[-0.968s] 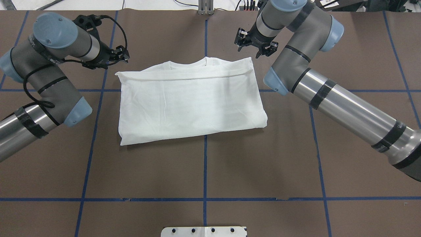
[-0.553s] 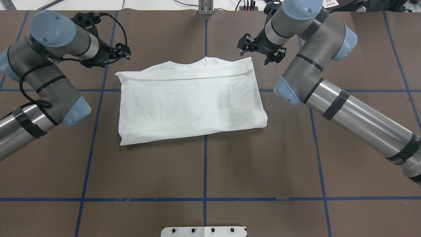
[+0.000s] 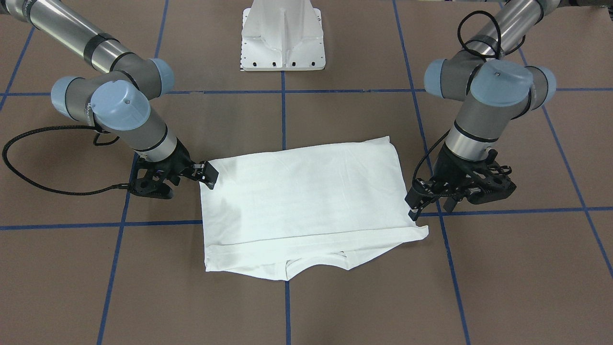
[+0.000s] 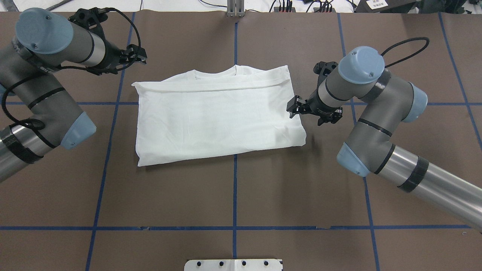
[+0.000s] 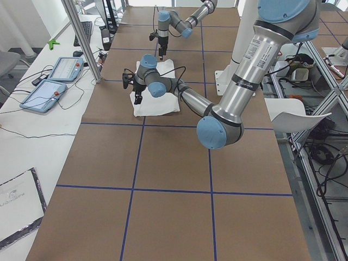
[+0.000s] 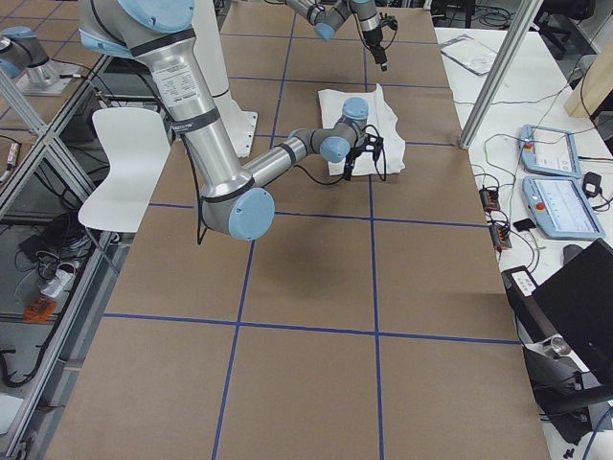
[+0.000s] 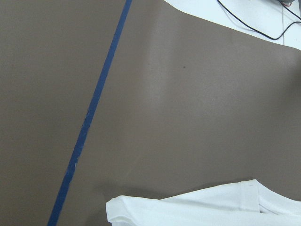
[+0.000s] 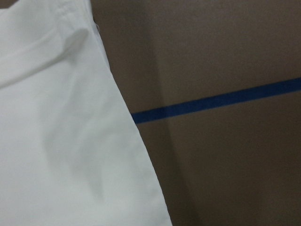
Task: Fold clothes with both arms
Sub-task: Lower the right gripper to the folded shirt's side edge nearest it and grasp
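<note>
The clothes are one white shirt (image 4: 218, 116), folded into a rough rectangle on the brown table, its neck edge at the far side. The front-facing view shows the shirt (image 3: 306, 196) with that neck edge nearest the camera. My left gripper (image 4: 140, 55) hovers open just beyond the shirt's far-left corner, and the front view also shows this left gripper (image 3: 431, 203) holding nothing. My right gripper (image 4: 310, 113) stands open at the middle of the shirt's right edge. In the front view, one finger of the right gripper (image 3: 184, 179) is at the cloth's edge. No printed text shows on the shirt.
Blue tape lines (image 4: 234, 188) divide the brown table cover. The white metal pedestal (image 3: 282, 43) stands at the robot's side. Tablets (image 5: 65, 68) and cables lie on a white bench beyond the far edge. An aluminium post (image 6: 498, 67) rises there.
The right arm swung its open gripper from beyond the shirt's far-right corner toward the robot, to the middle of the right edge. The left gripper drifted slightly outward, still open.
</note>
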{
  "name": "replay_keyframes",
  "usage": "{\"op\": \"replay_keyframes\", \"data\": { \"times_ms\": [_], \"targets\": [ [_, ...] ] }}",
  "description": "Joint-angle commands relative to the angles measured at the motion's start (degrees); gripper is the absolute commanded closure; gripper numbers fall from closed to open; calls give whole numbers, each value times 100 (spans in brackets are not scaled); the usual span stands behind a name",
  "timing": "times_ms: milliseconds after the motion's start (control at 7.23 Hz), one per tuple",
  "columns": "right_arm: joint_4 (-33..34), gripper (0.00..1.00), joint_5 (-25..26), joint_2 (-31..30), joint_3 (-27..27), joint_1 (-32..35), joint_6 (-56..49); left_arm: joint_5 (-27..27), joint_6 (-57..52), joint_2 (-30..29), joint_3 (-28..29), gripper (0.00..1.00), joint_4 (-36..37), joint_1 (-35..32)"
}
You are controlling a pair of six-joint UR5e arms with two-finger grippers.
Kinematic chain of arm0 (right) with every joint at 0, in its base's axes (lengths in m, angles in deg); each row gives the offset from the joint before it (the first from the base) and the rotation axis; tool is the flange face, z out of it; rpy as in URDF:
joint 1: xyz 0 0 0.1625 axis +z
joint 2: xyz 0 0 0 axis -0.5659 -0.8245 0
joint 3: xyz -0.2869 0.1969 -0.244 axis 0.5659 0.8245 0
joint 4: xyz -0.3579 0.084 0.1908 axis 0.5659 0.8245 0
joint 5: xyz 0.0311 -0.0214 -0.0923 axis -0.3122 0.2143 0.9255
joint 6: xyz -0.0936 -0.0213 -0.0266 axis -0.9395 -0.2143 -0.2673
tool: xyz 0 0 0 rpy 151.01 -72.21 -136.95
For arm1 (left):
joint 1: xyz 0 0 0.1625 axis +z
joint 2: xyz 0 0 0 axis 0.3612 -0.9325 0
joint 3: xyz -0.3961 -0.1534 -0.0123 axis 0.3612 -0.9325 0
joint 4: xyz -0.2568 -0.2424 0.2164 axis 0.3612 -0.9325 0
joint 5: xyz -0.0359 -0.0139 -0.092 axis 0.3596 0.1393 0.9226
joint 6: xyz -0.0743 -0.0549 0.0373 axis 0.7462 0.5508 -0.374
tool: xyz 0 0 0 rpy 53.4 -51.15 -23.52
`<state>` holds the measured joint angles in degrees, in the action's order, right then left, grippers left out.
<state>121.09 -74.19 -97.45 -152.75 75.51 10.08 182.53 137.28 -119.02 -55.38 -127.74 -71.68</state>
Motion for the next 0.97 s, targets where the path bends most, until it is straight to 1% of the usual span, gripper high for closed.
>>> {"op": "replay_keyframes", "data": {
  "times_ms": [0,138,277,415,553,692,830],
  "targets": [
    [5,5,0,-33,-16,-262,42,-75,36,12,-35,0,21,6],
    [5,7,9,-33,-25,-324,51,-75,36,12,-35,0,30,15],
    [14,18,-9,-33,-60,-325,60,-75,27,20,-27,1,21,15],
    [14,31,-26,-42,-104,-316,60,-67,27,21,-27,1,21,6],
    [92,62,-26,-33,-121,-325,60,-66,18,21,-18,1,21,6],
    [111,98,-26,-68,-130,-325,51,-75,10,29,-9,1,21,6],
    [102,100,8,-120,-183,-342,60,-75,10,29,8,1,21,15]
  ]
}}
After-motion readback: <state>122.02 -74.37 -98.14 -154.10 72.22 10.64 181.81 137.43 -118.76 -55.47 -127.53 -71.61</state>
